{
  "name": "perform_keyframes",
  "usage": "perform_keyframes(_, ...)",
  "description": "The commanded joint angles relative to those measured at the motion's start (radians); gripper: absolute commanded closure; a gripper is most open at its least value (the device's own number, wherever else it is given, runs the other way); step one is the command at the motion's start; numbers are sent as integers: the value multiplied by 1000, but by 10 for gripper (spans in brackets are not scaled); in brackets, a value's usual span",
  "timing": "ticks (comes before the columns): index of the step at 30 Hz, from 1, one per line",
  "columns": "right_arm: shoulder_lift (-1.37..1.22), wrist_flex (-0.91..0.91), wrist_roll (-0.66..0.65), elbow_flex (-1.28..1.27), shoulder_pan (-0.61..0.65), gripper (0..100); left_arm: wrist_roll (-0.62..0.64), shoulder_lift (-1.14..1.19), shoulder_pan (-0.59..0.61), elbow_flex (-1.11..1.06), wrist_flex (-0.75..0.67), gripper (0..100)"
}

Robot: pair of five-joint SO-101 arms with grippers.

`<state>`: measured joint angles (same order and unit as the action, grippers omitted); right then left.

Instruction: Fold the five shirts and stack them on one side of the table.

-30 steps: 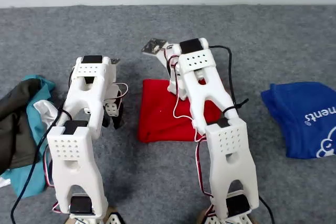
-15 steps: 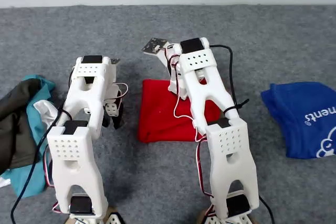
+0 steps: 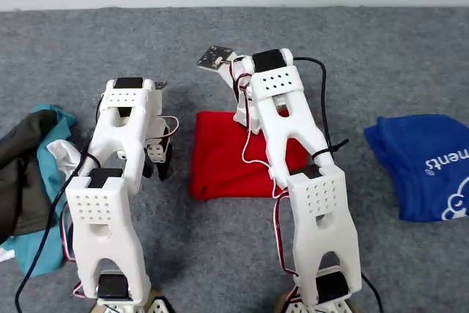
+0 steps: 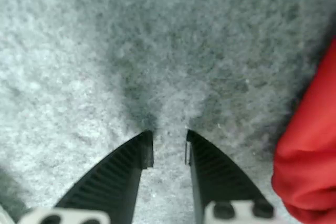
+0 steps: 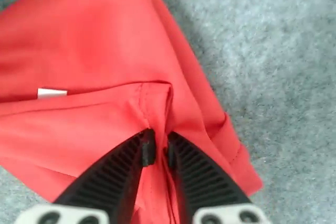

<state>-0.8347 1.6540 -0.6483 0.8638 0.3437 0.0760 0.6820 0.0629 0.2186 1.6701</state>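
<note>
— While the red shirt (image 5: 94, 51) is lying mid-way across the tabletop (image 4: 157, 51), what is the right end effector (image 5: 156, 148) doing?
— Apparently pinching a fold of it. The left end effector (image 4: 169, 148) is hovering beside it, slightly spread.

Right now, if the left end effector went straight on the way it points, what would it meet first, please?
Most likely the bare grey mat just past the left end effector; the red shirt lies off to one side.
</note>
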Motion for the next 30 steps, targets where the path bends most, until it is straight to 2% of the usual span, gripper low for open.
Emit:
perform_keyframes(1,53,7,-9,35,2,989,-8,-3,-2,2,-11,902)
perform_keyframes(12,68,64,-5,71,7,979,-2,-52,-9,54,32,903)
perform_keyframes(16,73,111,-5,107,2,979,15,-54,-109,139,21,903)
perform_keyframes(20,71,139,-5,157,5,983,101,20,-218,203,-77,903)
perform_keyframes(27,67,139,-5,163,7,980,107,201,-227,383,-95,903)
perform_keyframes(30,71,139,-5,163,7,979,110,267,-221,489,-61,902)
